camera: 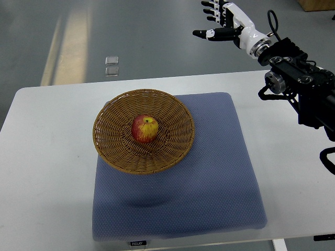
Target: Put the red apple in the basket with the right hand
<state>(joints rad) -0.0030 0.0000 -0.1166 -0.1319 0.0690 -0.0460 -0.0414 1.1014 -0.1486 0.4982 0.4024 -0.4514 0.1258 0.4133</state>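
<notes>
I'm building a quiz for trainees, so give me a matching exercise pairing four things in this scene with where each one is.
Things:
1. red apple
2. basket
3. blue mat
4. right hand

Places:
A. raised beyond the table's far edge, fingers open
B. flat on the white table
C. in the middle of the basket
D. on the mat's far left part

Pairs: 1-C, 2-D, 3-B, 4-A

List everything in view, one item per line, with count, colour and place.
apple: one, red with yellow patches, in the middle of the basket.
basket: one, brown wicker, on the mat's far left part.
mat: one, blue-grey, on the table.
table: one, white, fills most of the view.
small clear squares: two, on the grey floor beyond the table.
right hand: one, black and white, raised beyond the table's far right corner, fingers spread, holding nothing.
</notes>
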